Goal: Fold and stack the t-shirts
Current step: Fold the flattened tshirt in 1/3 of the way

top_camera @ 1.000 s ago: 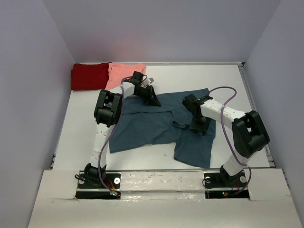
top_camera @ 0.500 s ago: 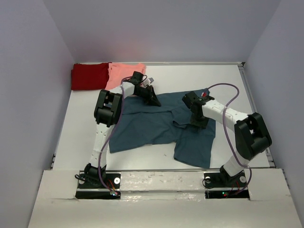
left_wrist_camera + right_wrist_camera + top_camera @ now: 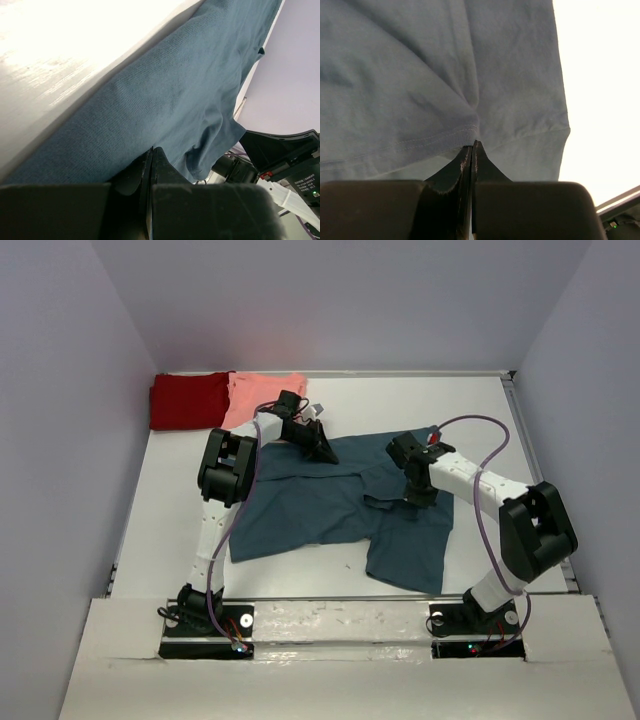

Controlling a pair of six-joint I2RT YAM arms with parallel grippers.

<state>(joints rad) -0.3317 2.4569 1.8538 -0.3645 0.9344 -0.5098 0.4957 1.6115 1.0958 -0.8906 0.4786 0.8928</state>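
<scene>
The dark teal t-shirt (image 3: 310, 510) lies spread and rumpled across the middle of the table. My left gripper (image 3: 322, 452) sits at its far edge, its jaws pressed together on a fold of the teal cloth (image 3: 165, 100). My right gripper (image 3: 418, 495) is down on the shirt's right part. In the right wrist view its jaws (image 3: 472, 146) are shut at a stitched hem, and the teal fabric (image 3: 420, 75) puckers toward the tips. The dark red t-shirt (image 3: 185, 400) and the salmon-pink t-shirt (image 3: 262, 392) lie side by side in the far left corner.
White walls enclose the table on the left, far and right sides. A raised rim (image 3: 520, 410) runs along the right edge. Both arm bases (image 3: 340, 625) stand at the near edge. A purple cable (image 3: 480, 430) loops above the right arm.
My right gripper has shifted a little toward the far side over the shirt, and its jaws have gone from partly open to shut at the hem. The left arm has not moved.
</scene>
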